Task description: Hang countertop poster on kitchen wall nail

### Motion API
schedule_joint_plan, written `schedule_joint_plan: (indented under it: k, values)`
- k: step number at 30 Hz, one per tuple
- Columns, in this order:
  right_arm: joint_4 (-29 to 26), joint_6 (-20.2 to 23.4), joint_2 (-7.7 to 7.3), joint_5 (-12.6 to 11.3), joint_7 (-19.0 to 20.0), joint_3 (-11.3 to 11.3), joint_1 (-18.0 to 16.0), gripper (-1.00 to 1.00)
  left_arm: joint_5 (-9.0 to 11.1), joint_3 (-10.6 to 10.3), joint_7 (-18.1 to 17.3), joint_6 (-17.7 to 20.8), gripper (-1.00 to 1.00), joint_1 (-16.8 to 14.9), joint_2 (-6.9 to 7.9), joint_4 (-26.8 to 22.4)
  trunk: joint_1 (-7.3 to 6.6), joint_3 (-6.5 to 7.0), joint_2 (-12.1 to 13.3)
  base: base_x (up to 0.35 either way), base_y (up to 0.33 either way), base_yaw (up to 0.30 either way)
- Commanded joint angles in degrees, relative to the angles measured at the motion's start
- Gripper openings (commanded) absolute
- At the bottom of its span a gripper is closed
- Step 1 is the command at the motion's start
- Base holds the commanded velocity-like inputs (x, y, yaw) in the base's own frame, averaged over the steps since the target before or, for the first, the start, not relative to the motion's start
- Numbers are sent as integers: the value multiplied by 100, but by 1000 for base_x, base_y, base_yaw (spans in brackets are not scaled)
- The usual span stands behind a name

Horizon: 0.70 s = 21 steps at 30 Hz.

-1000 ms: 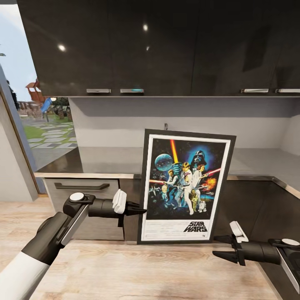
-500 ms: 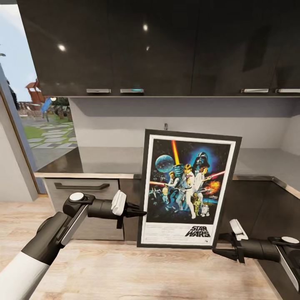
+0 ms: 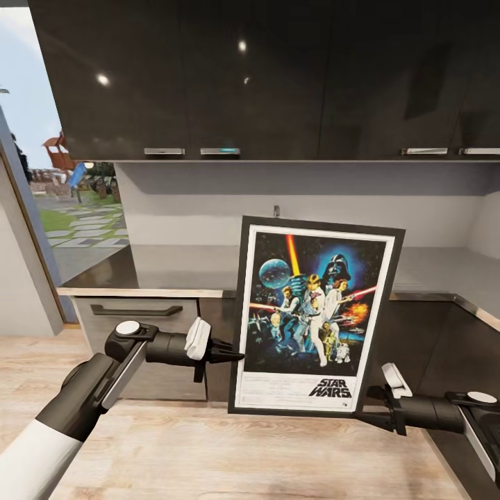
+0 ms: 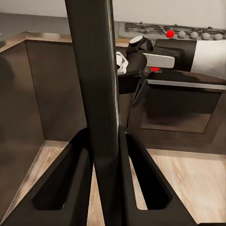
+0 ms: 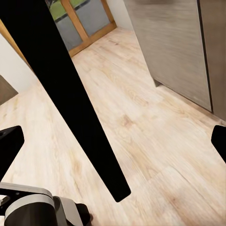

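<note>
Dark wall cabinets [image 3: 264,76] were seen above the kitchen countertop [image 3: 173,267]. The poster [image 3: 312,316] was held upright before it, left edge clamped by the left gripper [image 3: 232,354]; the right gripper [image 3: 368,415] was spread wide at its lower right corner.

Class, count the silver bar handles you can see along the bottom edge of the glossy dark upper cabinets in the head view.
4: two side by side left of centre, and two at the right, the last cut off by the picture's edge. More may lie beyond it.
</note>
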Motion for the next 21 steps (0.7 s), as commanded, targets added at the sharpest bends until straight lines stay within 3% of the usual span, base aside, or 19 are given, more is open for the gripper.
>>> schedule_joint_plan:
  k: [1, 8, 11, 21]
  values:
    - [0, 60, 0, -10, 18, 2, -4, 100, 35, -12, 7, 47, -100, -6, 6, 0, 0, -7, -4, 0, 0, 0]
    - [4, -1, 9, -2, -3, 22, -4, 100, 35, -6, 7, 53, -100, -6, 6, -2, 0, -7, -4, 0, 0, 0]
    - [105, -309, 11, -1, -1, 22, -4, 100, 38, 89, 6, 55, -100, -6, 6, -7, 0, -7, -4, 0, 0, 0]
    - [294, -472, 5, -9, 1, 20, -4, 100, 43, 207, 6, 55, -100, -6, 6, -5, 0, -7, -4, 0, 0, 0]
